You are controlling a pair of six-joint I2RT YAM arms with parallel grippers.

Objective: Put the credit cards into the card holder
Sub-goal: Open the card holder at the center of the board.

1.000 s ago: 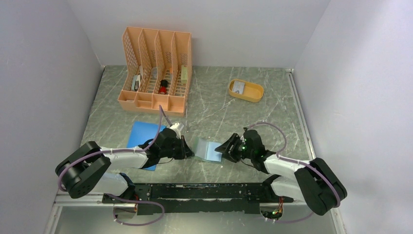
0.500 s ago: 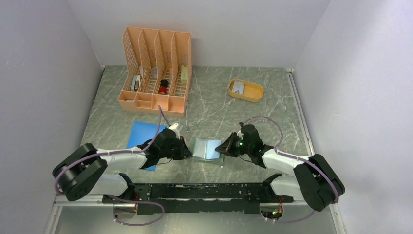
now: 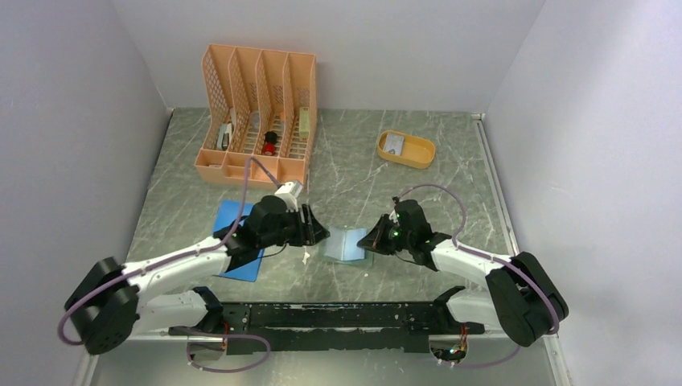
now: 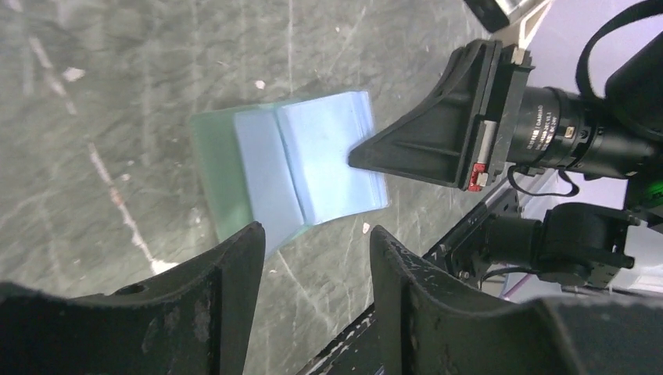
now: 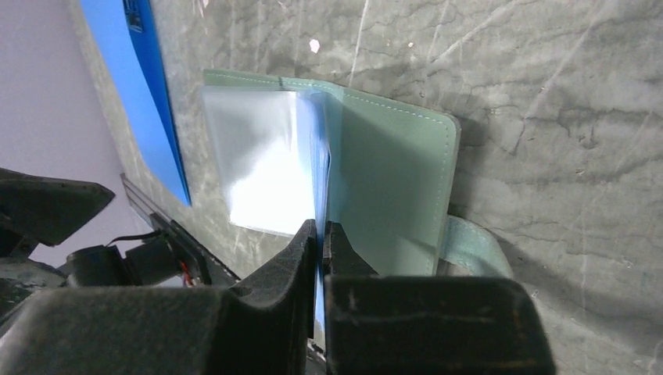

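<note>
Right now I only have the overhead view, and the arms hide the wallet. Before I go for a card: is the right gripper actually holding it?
Observer: Yes. The right gripper is pinched shut on the edge of the clear inner sleeves of the wallet.
Operator: Is the wallet open?
Observer: It is. Its green side lies spread flat on the table.
Operator: And the left gripper?
Observer: The left gripper has its fingers apart, with nothing between them.

Orange organizer (image 3: 256,96), yellow tray (image 3: 420,158), blue pad (image 3: 228,215)
</note>
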